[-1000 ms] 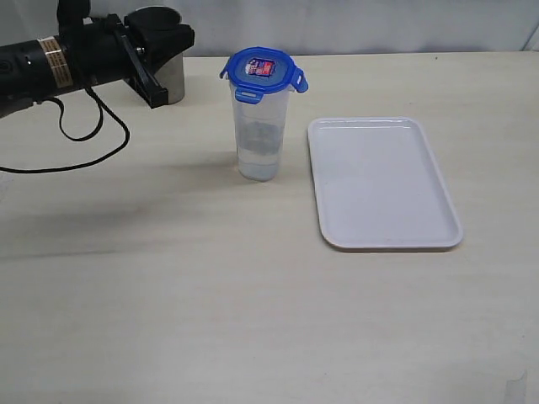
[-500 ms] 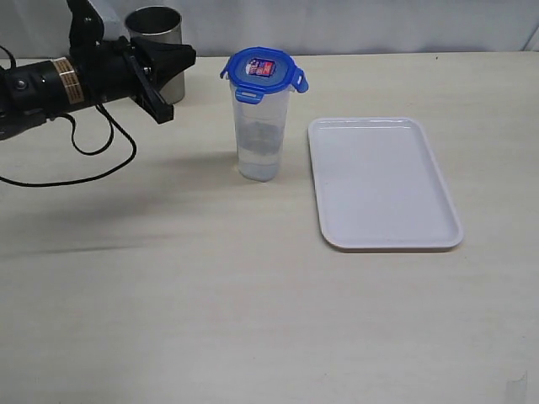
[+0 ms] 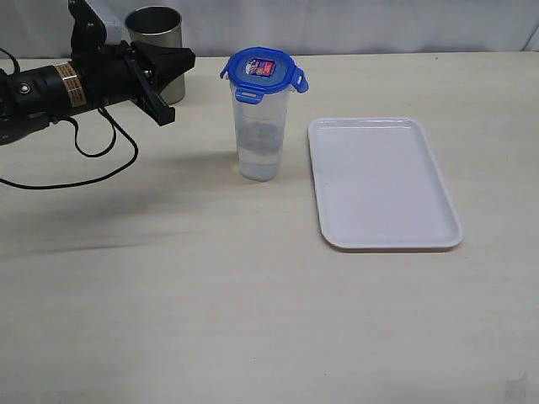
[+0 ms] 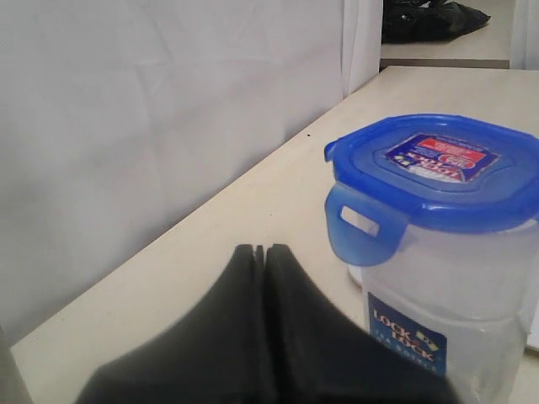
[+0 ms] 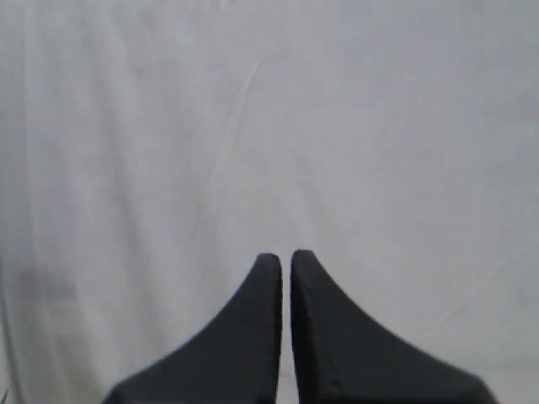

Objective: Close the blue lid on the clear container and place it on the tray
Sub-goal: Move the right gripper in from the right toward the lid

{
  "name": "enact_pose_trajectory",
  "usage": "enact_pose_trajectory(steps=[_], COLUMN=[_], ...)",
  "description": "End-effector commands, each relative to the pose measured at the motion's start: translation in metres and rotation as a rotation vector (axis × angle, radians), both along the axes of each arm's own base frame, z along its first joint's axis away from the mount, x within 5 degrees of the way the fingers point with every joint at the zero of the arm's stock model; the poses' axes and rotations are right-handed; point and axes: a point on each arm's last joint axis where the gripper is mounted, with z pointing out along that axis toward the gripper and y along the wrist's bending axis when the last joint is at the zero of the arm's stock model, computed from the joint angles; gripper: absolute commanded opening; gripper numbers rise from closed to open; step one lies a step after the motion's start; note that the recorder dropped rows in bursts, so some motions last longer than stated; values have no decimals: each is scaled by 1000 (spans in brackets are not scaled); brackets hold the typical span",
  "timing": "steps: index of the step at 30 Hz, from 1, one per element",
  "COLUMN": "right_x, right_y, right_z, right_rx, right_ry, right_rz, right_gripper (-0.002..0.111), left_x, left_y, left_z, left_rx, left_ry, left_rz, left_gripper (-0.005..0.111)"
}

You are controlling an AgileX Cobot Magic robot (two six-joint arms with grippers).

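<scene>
The left pincer, pressed together and empty, has sunk a little in front of the steel cup and settled. It points at the lid, which is just ahead of its tips but not touching. The lid sits on the container with its flaps seemingly flared, so snapping them down looks to be next. The tray lies empty beside the container. The right pincer is also pressed together, holding nothing.

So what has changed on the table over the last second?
The left tool shifted lower in the exterior view, uncovering more of the steel cup behind it. It stayed shut, holding nothing. The blue lid on the container and the tray did not move.
</scene>
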Motion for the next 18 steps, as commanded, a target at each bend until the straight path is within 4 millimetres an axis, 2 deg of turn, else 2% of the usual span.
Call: enact_pose_trajectory(steps=[1, 4, 9, 12, 18], right_x=[64, 106, 164, 193, 236], right_y=[16, 18, 20, 20, 21], right_z=[-10, -26, -68, -88, -115], right_rx=[-137, -174, -197, -167, -147], right_ry=[234, 313, 387, 413, 396], right_rz=[251, 349, 482, 547, 647], right_gripper=[4, 4, 4, 4, 4], left_x=[0, 0, 1, 1, 1], left_y=[0, 0, 0, 0, 1], left_z=[2, 2, 2, 1, -1], left_rx=[-13, -7, -1, 4, 22], left_ry=[-8, -13, -26, -23, -15], left_rz=[4, 4, 10, 13, 16], left_gripper=[0, 0, 0, 0, 0])
